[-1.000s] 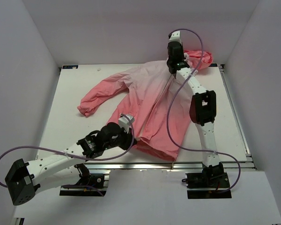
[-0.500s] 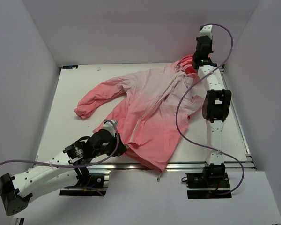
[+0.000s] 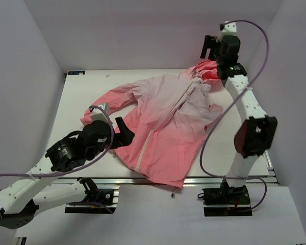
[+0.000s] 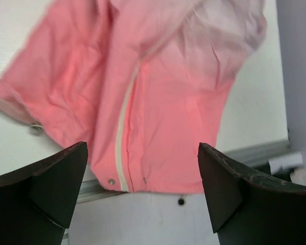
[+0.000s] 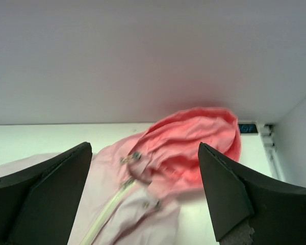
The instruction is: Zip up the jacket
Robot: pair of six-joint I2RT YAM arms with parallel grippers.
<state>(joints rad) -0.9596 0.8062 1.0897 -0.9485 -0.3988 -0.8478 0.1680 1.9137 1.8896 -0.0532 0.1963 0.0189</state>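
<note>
Cloth lies spread under both arms: the jacket (image 3: pixel 178 117) rests front-up on the table (image 3: pixel 71 112), pale at the shoulders and coral toward the hem. The left end effector (image 3: pixel 123 131) hovers over the jacket's near-left part. Its two dark fingers (image 4: pixel 46 178) are set wide apart, with nothing between them and no contact with the fabric. Ahead of and below it, in the left wrist view, the white zipper (image 4: pixel 123 127) runs as one line up from the hem, the two front panels meeting along it. A metal snap (image 4: pixel 111 181) sits at the hem just left of the zipper's lower end. The hem reaches the metal rail (image 4: pixel 255 153) at the table's near edge. Beyond this end effector, toward the far left, one sleeve (image 3: pixel 109 99) stretches out across the table.

The right end effector (image 3: pixel 209 48) hangs raised above the far end of the jacket, its fingers (image 5: pixel 46 194) likewise spread and empty. Below and ahead of it lies the bunched coral hood (image 5: pixel 194 138), with the top of the zipper trailing away to the hood's lower left. The other sleeve (image 3: pixel 209 109) lies folded against the jacket's side, nearer than the right end effector and lower.
</note>
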